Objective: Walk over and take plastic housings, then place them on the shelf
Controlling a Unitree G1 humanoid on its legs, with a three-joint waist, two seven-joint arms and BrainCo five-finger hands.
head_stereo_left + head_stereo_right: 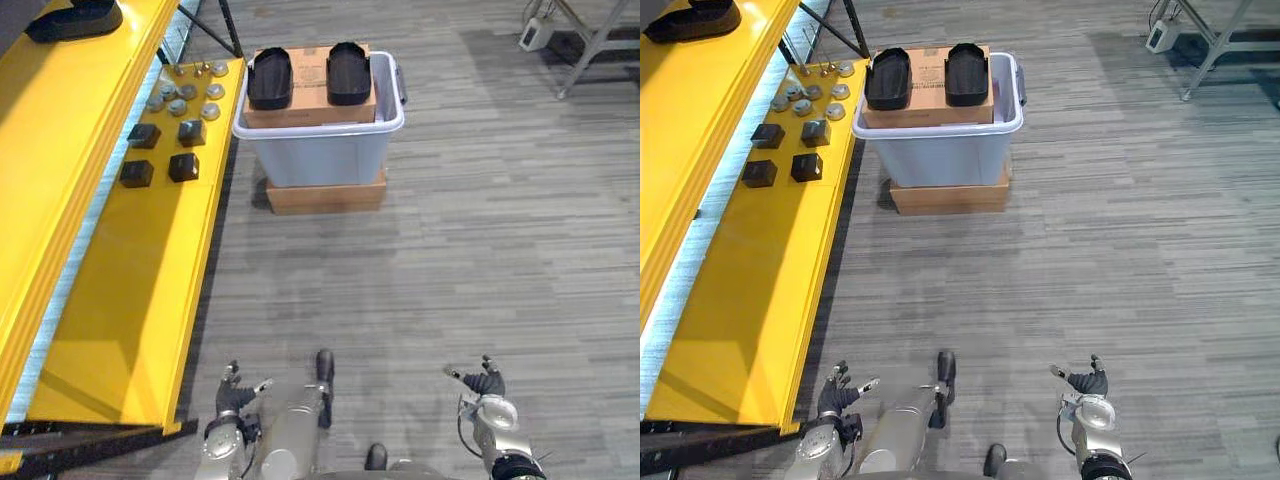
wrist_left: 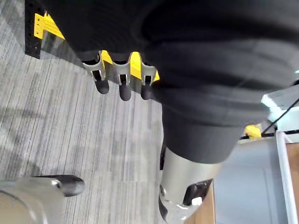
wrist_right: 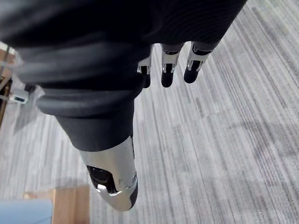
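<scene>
Two black plastic housings lie side by side on a cardboard box inside a pale grey bin that stands on a flat cardboard box ahead. The yellow shelf runs along my left. My left hand hangs low beside the shelf's near end, fingers relaxed and holding nothing. My right hand hangs low on the right over bare floor, also open and empty. Both hands are far from the bin.
On the shelf's far part sit small black blocks and several round metal pieces. A flat cardboard box lies under the bin. Metal frame legs stand at the far right. Grey striped floor lies between me and the bin.
</scene>
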